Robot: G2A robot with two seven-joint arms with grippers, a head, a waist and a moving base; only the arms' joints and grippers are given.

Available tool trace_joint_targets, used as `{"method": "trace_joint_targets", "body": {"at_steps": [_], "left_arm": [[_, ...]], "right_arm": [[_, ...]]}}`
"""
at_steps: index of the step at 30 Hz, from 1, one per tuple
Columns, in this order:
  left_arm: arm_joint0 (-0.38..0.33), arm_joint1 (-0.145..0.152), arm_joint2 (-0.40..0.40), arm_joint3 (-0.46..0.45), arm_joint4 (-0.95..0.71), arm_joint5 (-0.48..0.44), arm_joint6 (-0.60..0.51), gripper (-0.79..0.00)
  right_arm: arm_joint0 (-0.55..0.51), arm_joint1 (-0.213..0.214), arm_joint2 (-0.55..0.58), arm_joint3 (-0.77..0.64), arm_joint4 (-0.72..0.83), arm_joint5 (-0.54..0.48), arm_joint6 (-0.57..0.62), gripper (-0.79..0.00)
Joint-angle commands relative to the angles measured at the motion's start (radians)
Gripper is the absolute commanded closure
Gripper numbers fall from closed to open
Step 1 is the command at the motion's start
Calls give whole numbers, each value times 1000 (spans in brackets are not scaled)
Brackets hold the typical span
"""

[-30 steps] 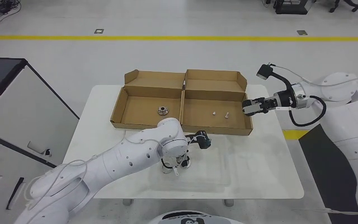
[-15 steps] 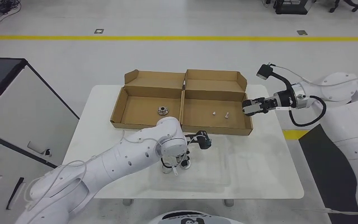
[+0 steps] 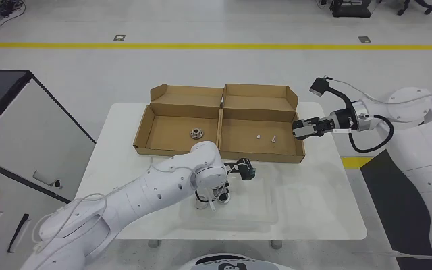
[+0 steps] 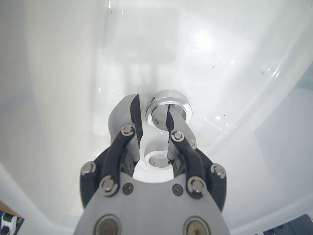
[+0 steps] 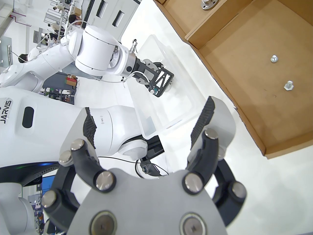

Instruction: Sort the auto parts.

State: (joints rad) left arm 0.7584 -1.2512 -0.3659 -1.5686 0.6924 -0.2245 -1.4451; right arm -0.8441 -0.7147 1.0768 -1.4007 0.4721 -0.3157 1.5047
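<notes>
My left gripper point(image 4: 152, 102) is down in a clear plastic tray point(image 4: 244, 133), open. One finger stands inside the bore of a silver ring collar point(image 4: 171, 97) and the other outside its wall, with a small gap. A second silver ring point(image 4: 156, 158) lies just behind, under the gripper. In the top view the left gripper point(image 3: 212, 199) sits at the near left end of the tray point(image 3: 270, 202). My right gripper point(image 3: 295, 129) hangs open and holds nothing at the right edge of the cardboard box point(image 3: 223, 108). The right wrist view looks past the right gripper point(image 5: 148, 104) to the left gripper point(image 5: 161, 81).
The box has two compartments. The left one holds a flanged metal hub point(image 3: 196, 132) point(image 5: 209, 0), the right one two small bolts point(image 3: 258, 137) point(image 3: 273, 140). The white table point(image 3: 324, 196) has bare room to the right of the tray.
The left arm's wrist shifts only slightly over the tray. The right arm has kept still.
</notes>
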Motion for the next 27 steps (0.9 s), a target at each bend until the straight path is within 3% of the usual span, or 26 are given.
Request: {"method": "trace_joint_targets", "body": {"at_steps": [1, 8, 13, 15, 17, 27], "left_arm": [[0, -2, -1, 2, 1, -1, -1, -289], [3, -6, -1, 13, 7, -5, -3, -280], [5, -10, 0, 21, 10, -4, -2, -200], [6, -12, 0, 25, 12, -5, 0, -139], [6, -14, 0, 28, 13, -6, -2, 0], [-1, -3, -52, -26, -3, 28, -37, 0]], "right_arm": [[0, 0, 0, 0, 0, 0, 0, -785], [0, 0, 0, 0, 0, 0, 0, -785], [0, 0, 0, 0, 0, 0, 0, -785], [0, 0, 0, 0, 0, 0, 0, -785], [0, 0, 0, 0, 0, 0, 0, -785], [0, 0, 0, 0, 0, 0, 0, -785]]}}
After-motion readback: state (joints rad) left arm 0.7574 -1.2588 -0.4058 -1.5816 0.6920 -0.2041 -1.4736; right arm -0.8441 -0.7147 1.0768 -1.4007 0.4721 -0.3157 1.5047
